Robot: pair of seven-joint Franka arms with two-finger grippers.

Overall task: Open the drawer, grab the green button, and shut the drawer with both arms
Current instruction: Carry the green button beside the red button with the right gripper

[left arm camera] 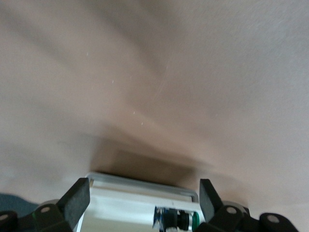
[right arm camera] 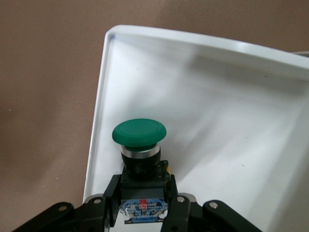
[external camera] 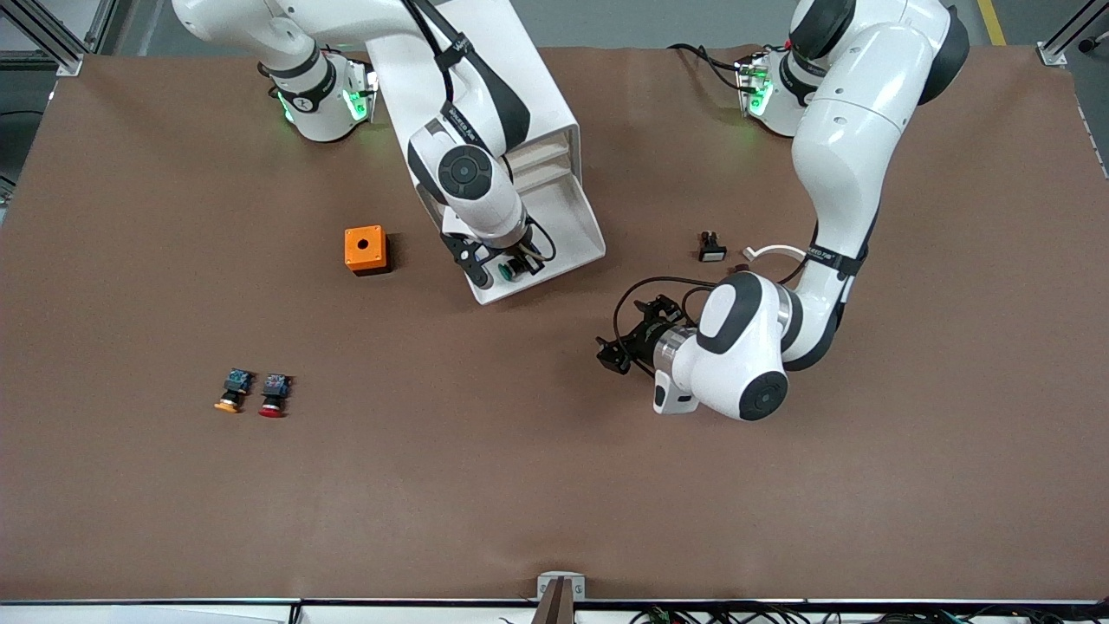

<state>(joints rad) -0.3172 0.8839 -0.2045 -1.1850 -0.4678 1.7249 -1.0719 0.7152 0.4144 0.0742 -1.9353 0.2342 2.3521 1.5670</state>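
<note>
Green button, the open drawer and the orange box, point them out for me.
green button (right arm camera: 139,132), right wrist view, on its cap.
drawer (external camera: 579,227), front view, on its bare tray floor.
orange box (external camera: 365,249), front view, on its top face.

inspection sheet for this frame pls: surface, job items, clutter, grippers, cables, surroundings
Surface: brown table, slightly rippled.
Job's things: drawer pulled out of the white cabinet; green button in it.
Clutter: orange box; yellow-capped button beside red-capped button; small black part.
Grippers: right gripper in the drawer, jaws shut on the button's body; left gripper well above bare table by the drawer's front, jaws open.
Cables: black loops at both wrists.
Surroundings: aluminium frame posts at the corners.
</note>
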